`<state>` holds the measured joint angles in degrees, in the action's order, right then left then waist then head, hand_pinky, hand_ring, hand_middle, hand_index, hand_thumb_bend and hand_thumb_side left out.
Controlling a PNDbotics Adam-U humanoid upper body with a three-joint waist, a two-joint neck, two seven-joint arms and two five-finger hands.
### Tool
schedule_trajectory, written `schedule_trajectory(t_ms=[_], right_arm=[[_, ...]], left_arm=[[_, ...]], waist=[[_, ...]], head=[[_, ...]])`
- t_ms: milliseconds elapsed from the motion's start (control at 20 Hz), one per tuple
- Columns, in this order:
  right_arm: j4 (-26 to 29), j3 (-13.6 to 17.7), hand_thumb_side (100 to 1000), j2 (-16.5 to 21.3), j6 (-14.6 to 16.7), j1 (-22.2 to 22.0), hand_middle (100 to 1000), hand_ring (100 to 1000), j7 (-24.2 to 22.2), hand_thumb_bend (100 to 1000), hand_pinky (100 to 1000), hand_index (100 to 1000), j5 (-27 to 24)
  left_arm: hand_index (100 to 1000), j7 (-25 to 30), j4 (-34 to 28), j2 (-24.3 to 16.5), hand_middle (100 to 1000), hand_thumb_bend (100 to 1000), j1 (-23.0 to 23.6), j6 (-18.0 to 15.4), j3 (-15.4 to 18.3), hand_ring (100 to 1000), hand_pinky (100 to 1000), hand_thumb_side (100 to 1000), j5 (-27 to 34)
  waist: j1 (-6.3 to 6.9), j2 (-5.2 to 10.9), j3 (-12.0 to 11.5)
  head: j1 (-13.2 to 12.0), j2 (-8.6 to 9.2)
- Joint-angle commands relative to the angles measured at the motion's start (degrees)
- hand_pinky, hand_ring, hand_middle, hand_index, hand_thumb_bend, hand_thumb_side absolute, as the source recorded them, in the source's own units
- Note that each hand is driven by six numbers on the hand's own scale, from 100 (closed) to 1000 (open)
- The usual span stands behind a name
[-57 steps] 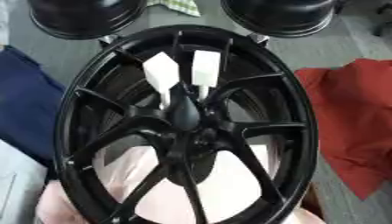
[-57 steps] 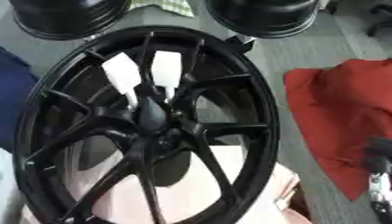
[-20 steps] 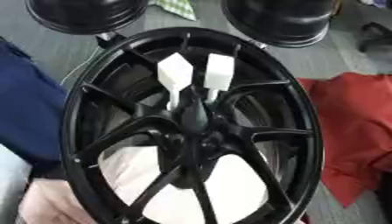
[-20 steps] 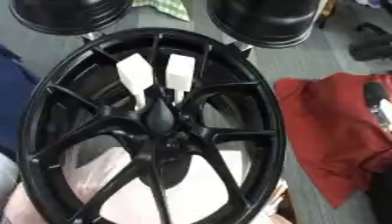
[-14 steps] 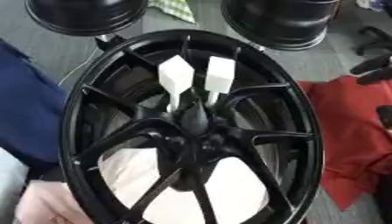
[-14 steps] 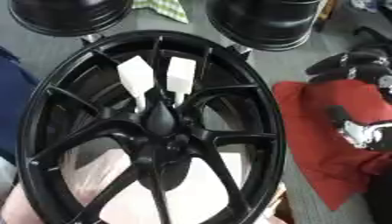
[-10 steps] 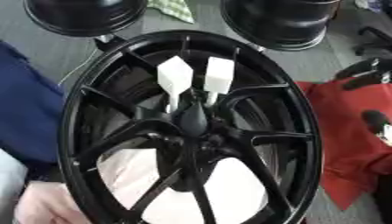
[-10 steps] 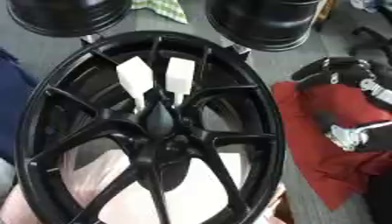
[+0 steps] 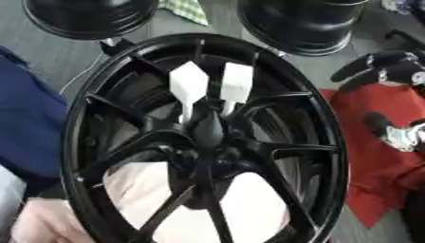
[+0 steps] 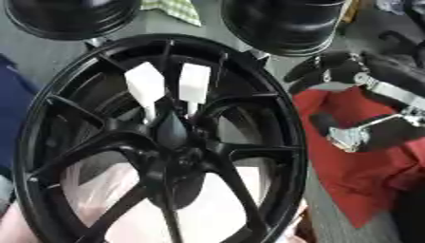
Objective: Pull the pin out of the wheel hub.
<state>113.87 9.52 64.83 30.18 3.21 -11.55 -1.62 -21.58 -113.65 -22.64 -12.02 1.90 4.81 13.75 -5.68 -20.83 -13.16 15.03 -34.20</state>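
A black spoked wheel hub (image 9: 207,135) fills the middle of both views. Two white flat-headed pins stand side by side just above its centre: the left pin (image 9: 189,88) and the right pin (image 9: 236,84), their thin stems going down between the spokes. My right hand (image 10: 390,97) reaches in from the right, above the red cloth, its fingers (image 10: 319,66) spread and straight just outside the wheel's right rim. It holds nothing and stays apart from the pins. My left hand shows in neither view.
Two more black round wheel parts (image 9: 87,14) (image 9: 303,21) lie at the far edge, a checked cloth (image 9: 187,8) between them. A red cloth (image 10: 357,171) lies to the right, a blue cloth (image 9: 29,128) to the left, and pale pink cloth (image 9: 249,199) under the spokes.
My right hand has come into view from the lower right and moved up and left to the wheel's right rim. The pins and the wheel have not moved.
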Motion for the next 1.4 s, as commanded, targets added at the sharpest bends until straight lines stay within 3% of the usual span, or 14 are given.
schedule_trajectory(t_ms=[50, 250, 500, 750, 1050, 1400], right_arm=[[0.7, 1.1, 543, 2.9, -2.9, 1.5, 794, 808, -0.8, 100, 779, 794, -3.3], [0.5, 0.1, 549, 2.8, -6.5, 4.6, 796, 809, -1.3, 100, 776, 797, -4.2], [-1.3, -1.7, 550, 2.1, -11.0, 9.1, 800, 812, -2.7, 100, 773, 799, -1.9], [-2.2, -2.7, 556, 1.9, -15.8, 11.7, 802, 810, -2.5, 100, 761, 797, -3.2], [-4.6, -3.9, 569, 1.0, -21.6, 14.5, 805, 812, -2.4, 100, 756, 797, -1.7], [-2.8, -5.3, 564, 0.2, -26.4, 16.2, 812, 821, -2.8, 100, 762, 801, 0.6]], left_arm=[[698, -0.1, -0.9, -0.8, 545, 536, -0.4, 0.2, 0.6, 498, 678, 445, 0.1], [699, -0.5, -0.9, -0.2, 545, 536, 0.5, 0.7, 0.7, 498, 679, 445, 0.3], [699, -0.3, -0.9, 0.1, 546, 535, 0.4, 0.8, 0.6, 499, 680, 445, 0.5], [700, -0.2, -0.9, 0.4, 546, 536, -0.4, 1.0, 0.5, 500, 680, 444, 0.9], [700, -0.2, -0.9, 1.2, 546, 536, -0.9, 1.6, 0.5, 495, 681, 444, 1.6], [701, -0.8, -0.7, 2.2, 546, 535, -1.0, 2.8, 0.7, 493, 681, 445, 2.3]], waist=[[0.28, 1.98, -0.2], [0.99, 3.46, 0.2], [1.32, 3.93, 0.1], [1.73, 4.17, -1.6], [2.32, 4.19, -3.2], [2.43, 4.18, -4.2]], head=[[0.8, -0.25], [1.3, -2.39], [2.4, -3.04], [5.1, -3.41], [7.0, -6.25], [7.6, -5.97]])
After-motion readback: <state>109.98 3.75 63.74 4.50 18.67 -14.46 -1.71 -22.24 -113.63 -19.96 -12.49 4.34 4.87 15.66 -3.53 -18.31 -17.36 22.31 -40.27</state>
